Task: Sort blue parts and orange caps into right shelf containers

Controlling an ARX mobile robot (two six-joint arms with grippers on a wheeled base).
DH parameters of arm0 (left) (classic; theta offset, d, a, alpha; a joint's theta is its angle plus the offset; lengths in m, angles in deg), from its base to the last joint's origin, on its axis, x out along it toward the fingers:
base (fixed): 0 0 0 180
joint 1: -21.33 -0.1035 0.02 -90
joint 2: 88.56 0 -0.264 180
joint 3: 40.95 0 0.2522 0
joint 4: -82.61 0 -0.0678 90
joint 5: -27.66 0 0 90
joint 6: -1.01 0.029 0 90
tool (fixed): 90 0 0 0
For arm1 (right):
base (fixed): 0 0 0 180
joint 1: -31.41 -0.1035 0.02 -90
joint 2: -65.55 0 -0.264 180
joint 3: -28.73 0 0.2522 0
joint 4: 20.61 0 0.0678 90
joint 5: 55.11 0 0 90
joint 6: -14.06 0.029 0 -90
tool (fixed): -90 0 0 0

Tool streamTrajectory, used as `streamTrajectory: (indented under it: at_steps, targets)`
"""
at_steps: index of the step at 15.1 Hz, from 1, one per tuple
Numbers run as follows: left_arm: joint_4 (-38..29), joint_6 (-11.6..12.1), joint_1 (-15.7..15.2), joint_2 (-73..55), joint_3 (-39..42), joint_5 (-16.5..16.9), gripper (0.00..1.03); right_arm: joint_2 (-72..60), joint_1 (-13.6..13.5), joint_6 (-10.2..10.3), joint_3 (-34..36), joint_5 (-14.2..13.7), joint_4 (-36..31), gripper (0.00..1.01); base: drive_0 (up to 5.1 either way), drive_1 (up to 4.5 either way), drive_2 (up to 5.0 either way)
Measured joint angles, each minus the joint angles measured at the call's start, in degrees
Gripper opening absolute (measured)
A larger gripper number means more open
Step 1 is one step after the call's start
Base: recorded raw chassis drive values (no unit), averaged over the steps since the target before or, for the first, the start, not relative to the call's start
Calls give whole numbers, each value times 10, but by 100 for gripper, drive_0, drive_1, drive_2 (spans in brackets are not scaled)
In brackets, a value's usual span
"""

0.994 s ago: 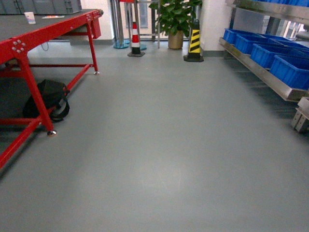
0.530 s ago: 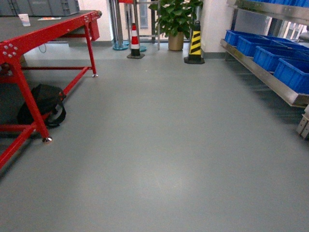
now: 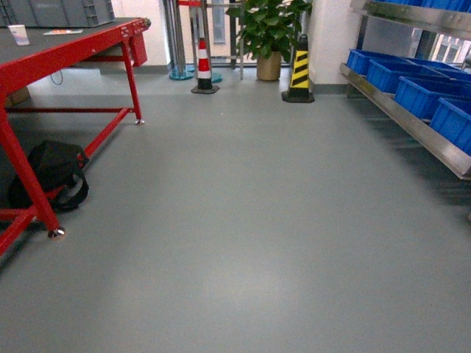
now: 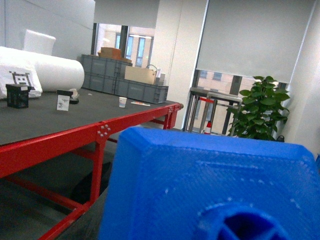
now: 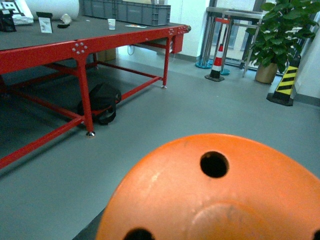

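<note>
The view has moved forward since a second ago: the red bench (image 3: 59, 48) and the black bag (image 3: 48, 173) under it have slid toward the left edge and lower in the head view, while the shelf (image 3: 412, 121) with its blue crates (image 3: 419, 92) has drifted out toward the right edge. The base looks to be mid-transit across the open grey floor (image 3: 243, 235), with the shelf well off to the right.

Neither tool shows in the head view. In the left wrist view a blue part (image 4: 215, 190) fills the lower frame right up against the camera, and in the right wrist view an orange cap (image 5: 215, 195), domed and with small round holes, does the same. Each is probably carried by its arm, but the fingers are hidden behind the pieces, so I cannot tell how far either tool is closed or how firm the hold is.

The step in hand seems to be driving to the shelf. To do it well, turn the base right until the crates sit squarely ahead, approach slowly, and keep both arms tucked and steady so nothing jolts loose. Steer clear of the striped cones (image 3: 298, 70) and the plant (image 3: 268, 29) at the far end. Stop near enough that each arm can reach over a crate rim, and choose a separate crate for blue and for orange.
</note>
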Motion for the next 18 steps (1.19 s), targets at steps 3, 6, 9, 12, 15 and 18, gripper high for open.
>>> streamTrajectory:
  at_steps: [3,6,9,12,15,18]
  targets:
    - [0,0,0,0,0,0,46,0,0,0,0,0,0,43,8,431,-415]
    - [-1,0,0,0,0,0,46,0,0,0,0,0,0,43,5,428,-418]
    - [1,0,0,0,0,0,46,0,0,0,0,0,0,43,-6,418,-430]
    - [0,0,0,1,0,0,46,0,0,0,0,0,-1,43,2,428,-424]
    - [1,0,0,0,0,0,46,0,0,0,0,0,0,43,7,434,-419]
    - [-1,0,0,0,0,0,46,0,0,0,0,1,0,43,3,433,-426]
